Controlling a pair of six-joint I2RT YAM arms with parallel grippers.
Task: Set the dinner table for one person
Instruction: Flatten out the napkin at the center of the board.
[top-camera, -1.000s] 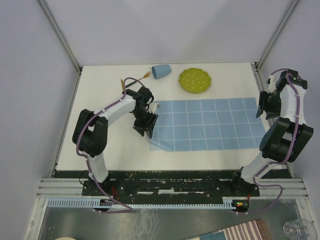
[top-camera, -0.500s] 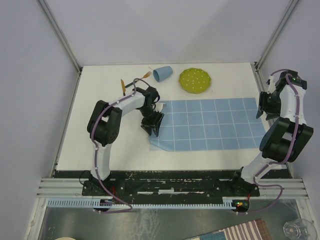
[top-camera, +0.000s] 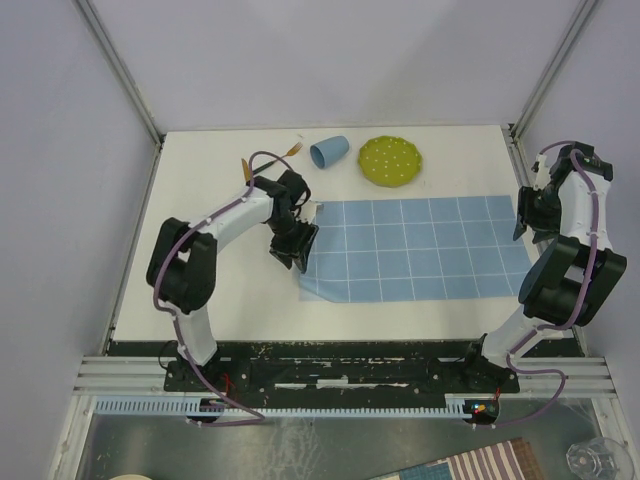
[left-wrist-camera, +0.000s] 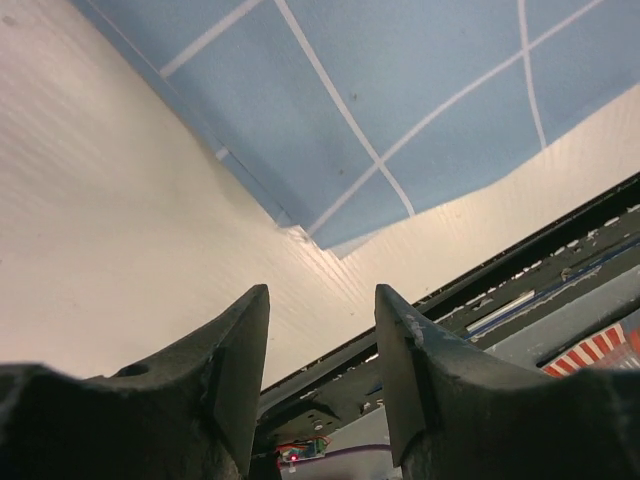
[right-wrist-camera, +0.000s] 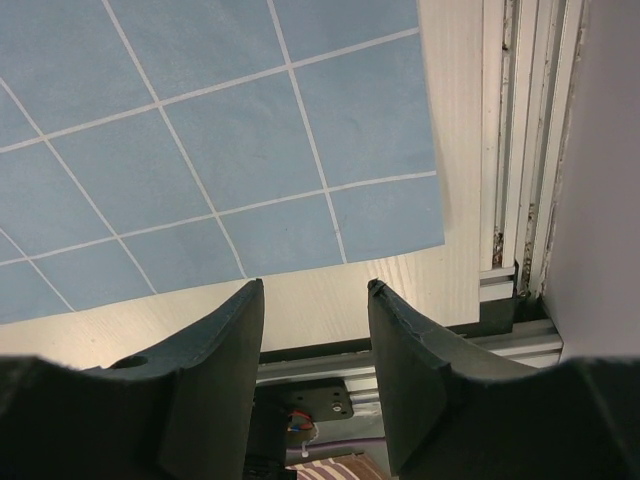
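One wooden utensil (top-camera: 245, 166) lies toward the far left of the white bench (top-camera: 220, 290), which fills the space ahead of my two bases. My left fingers (left-wrist-camera: 320, 295) hang low over the left edge of the light-blue grid cloth (top-camera: 415, 250), moderately parted with nothing between them. The cloth's near-left corner is a little rumpled just ahead of them. A second wooden utensil (top-camera: 292, 150) lies just beside a blue cup (top-camera: 328, 151) tipped on its side at the far edge. Right of the cup sits a green dotted plate (top-camera: 390, 160), off the cloth. My right fingers (right-wrist-camera: 313, 290) hover at the cloth's right edge, likewise parted and holding nothing, near the bench's metal rail (right-wrist-camera: 505, 200).
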